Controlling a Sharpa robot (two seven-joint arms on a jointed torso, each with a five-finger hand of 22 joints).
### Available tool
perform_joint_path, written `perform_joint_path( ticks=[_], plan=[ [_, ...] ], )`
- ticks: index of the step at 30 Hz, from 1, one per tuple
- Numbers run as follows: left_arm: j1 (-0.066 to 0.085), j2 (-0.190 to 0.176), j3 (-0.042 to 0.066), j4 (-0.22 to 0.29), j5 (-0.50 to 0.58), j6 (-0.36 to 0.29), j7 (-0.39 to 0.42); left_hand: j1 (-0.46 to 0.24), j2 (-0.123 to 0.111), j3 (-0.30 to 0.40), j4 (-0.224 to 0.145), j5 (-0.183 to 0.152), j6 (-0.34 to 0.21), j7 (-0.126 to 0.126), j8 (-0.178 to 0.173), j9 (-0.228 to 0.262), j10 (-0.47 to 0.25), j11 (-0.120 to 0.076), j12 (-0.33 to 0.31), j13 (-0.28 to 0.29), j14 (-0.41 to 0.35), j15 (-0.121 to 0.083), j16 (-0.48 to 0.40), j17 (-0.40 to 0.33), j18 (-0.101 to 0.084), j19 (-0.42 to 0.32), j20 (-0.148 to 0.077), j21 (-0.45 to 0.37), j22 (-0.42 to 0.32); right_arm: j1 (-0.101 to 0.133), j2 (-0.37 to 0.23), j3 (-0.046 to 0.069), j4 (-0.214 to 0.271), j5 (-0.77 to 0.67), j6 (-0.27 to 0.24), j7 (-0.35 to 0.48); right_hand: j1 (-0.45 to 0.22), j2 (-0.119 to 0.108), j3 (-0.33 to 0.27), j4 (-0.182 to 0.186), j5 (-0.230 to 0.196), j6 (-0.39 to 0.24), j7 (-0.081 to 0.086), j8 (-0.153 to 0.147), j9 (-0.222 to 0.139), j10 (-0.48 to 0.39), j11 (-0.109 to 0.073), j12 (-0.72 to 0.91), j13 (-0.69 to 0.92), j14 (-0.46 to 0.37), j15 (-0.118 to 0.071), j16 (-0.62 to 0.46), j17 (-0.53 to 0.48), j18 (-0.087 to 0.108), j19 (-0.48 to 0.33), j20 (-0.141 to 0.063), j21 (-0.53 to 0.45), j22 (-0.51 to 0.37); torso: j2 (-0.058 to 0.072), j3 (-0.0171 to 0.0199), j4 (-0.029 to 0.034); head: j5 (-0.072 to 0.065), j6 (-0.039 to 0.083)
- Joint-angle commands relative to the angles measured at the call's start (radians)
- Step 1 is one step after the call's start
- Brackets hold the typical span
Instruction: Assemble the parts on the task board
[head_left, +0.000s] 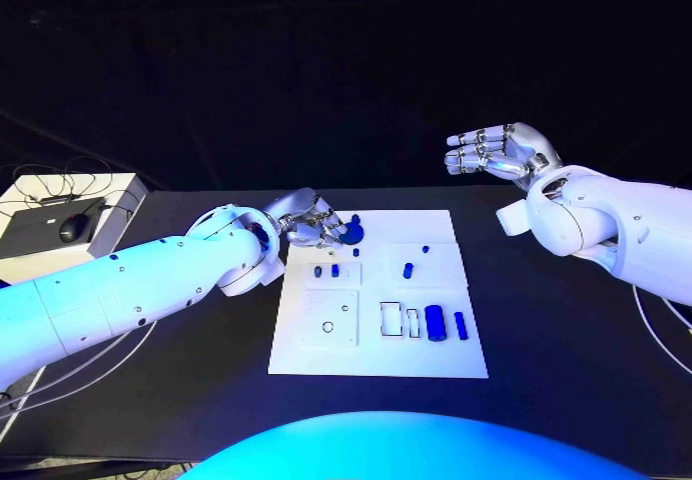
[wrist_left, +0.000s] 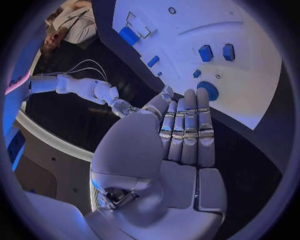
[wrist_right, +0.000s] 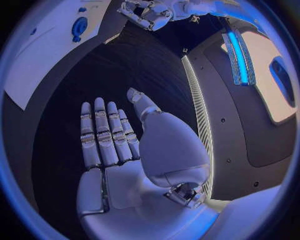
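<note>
The white rectangular task board (head_left: 378, 345) lies in the middle of the black surface (head_left: 548, 330), and the small blue parts are spread over it: a round blue disc-shaped part (head_left: 352, 235) at the far left corner, a few small blue pegs (head_left: 326, 270) in the middle rows, and a row of longer blue cylindrical parts (head_left: 434, 324) standing side by side near the board's right edge, next to an outlined rectangular slot (head_left: 391, 318). The left hand (head_left: 307, 226) hangs over the far left corner of the board, just beside the round disc; in the left wrist view its fingers (wrist_left: 187, 131) lie straight and close together with nothing between them, so it is empty and open, probably poised to reach for that disc as the first piece to handle. The right hand (head_left: 498, 151) is lifted well clear of the board, off beyond its far right side; the right wrist view shows its fingers (wrist_right: 103, 132) extended and its palm bare, so it too holds nothing, seemingly parked out of the way to leave the left arm room. Judging by the loose parts, assembly has barely begun.
</note>
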Motion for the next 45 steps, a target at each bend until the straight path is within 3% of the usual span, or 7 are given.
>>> perform_joint_path(
  ticks=[1,5,6,17,21,30,45],
  plan=[
    [-0.003,0.021,-0.005,-0.021,-0.127,-0.051,0.097,0.001,-0.002,-0.014,0.004,-0.005,0.010,-0.003,-0.009,0.000,0.002,0.004,-0.006,0.001,0.020,-0.005,0.028,0.015,0.004,0.032,-0.002,-0.001,-0.009,-0.001,0.000,0.000,0.002,-0.005,0.002,0.007,-0.002,0.004,0.005,-0.002,0.005,0.000,-0.001,-0.003,0.000,-0.004,-0.003,0.004,0.001,-0.001,0.000,-0.002,-0.001,0.007,-0.004,-0.003,0.002,-0.001,0.000,-0.0010,0.0015,-0.001,0.000],
    [-0.004,0.050,-0.011,-0.051,-0.177,-0.069,0.111,0.011,-0.005,-0.025,0.006,0.000,0.013,-0.006,-0.017,0.000,-0.007,0.004,-0.017,0.001,0.034,-0.012,0.121,0.071,0.011,0.076,-0.014,0.034,0.023,-0.001,0.001,0.000,0.003,-0.010,0.001,0.008,-0.002,0.004,0.008,-0.003,0.007,0.002,-0.001,-0.003,0.000,-0.004,-0.002,0.003,0.001,-0.001,-0.001,-0.003,-0.001,0.006,-0.004,-0.003,0.002,-0.001,0.000,-0.0014,0.0009,0.000,0.000],
    [-0.004,0.055,-0.012,-0.057,-0.187,-0.072,0.111,0.012,0.002,-0.021,0.012,-0.001,0.005,-0.009,-0.020,-0.002,-0.013,0.007,-0.018,0.000,-0.004,-0.011,0.172,0.108,0.008,0.059,-0.015,0.048,0.054,-0.002,0.001,0.000,0.003,-0.012,0.000,0.009,-0.002,0.004,0.008,-0.003,0.007,0.002,-0.001,-0.003,0.000,-0.004,-0.002,0.003,0.001,-0.001,-0.001,-0.003,-0.001,0.006,-0.004,-0.003,0.002,-0.001,0.000,-0.0011,0.0004,0.000,0.000],
    [-0.004,0.128,-0.031,-0.146,-0.303,-0.051,0.063,-0.001,-0.008,0.018,0.013,-0.007,0.030,-0.013,-0.019,-0.001,0.012,-0.012,0.004,0.002,0.040,-0.031,0.389,0.202,0.032,0.109,-0.034,0.205,0.238,-0.002,0.005,0.000,0.005,-0.018,-0.002,0.011,-0.004,0.002,0.014,-0.005,0.008,0.001,-0.001,-0.003,0.000,-0.003,-0.003,0.002,0.001,0.001,-0.001,-0.003,-0.001,0.006,-0.003,-0.004,0.002,-0.001,0.001,-0.0009,-0.0011,-0.006,0.000],
    [-0.004,0.157,-0.039,-0.176,-0.327,-0.040,0.039,-0.007,-0.016,0.035,0.016,-0.002,0.029,-0.014,-0.020,-0.001,0.004,-0.010,0.000,0.002,0.041,-0.028,0.430,0.192,0.040,0.104,-0.030,0.237,0.287,-0.003,0.005,0.000,0.006,-0.019,-0.002,0.011,-0.004,0.002,0.014,-0.005,0.008,0.001,-0.001,-0.003,0.000,-0.003,-0.003,0.002,0.001,0.001,-0.001,-0.003,-0.001,0.006,-0.003,-0.004,0.002,-0.001,0.002,-0.0017,-0.0009,-0.007,0.000],
    [-0.003,0.200,-0.044,-0.224,-0.347,-0.045,0.008,-0.016,-0.028,0.063,0.025,-0.003,0.006,-0.009,-0.020,-0.001,-0.028,0.000,-0.031,0.002,0.067,-0.027,0.476,0.154,0.055,0.118,-0.028,0.269,0.330,-0.003,0.004,0.000,0.008,-0.019,-0.002,0.012,-0.004,0.002,0.014,-0.005,0.008,0.001,-0.001,-0.003,0.000,-0.003,-0.003,0.002,0.001,0.001,-0.001,-0.003,-0.001,0.006,-0.003,-0.004,0.002,-0.001,0.001,-0.0005,-0.0001,-0.011,0.000],
    [0.000,0.244,-0.046,-0.275,-0.377,0.015,-0.042,-0.023,-0.060,0.102,0.037,-0.004,-0.017,-0.015,-0.021,-0.002,-0.074,0.000,-0.060,0.000,0.106,-0.036,0.539,0.066,0.053,0.146,-0.040,0.285,0.363,-0.003,0.006,0.000,0.008,-0.019,-0.002,0.012,-0.006,0.001,0.020,-0.006,0.010,0.000,-0.001,-0.003,0.000,-0.002,-0.003,0.001,0.001,0.001,-0.001,-0.003,-0.001,0.006,-0.003,-0.004,0.002,-0.001,0.000,-0.0002,-0.0001,-0.009,0.000]
  ],
)
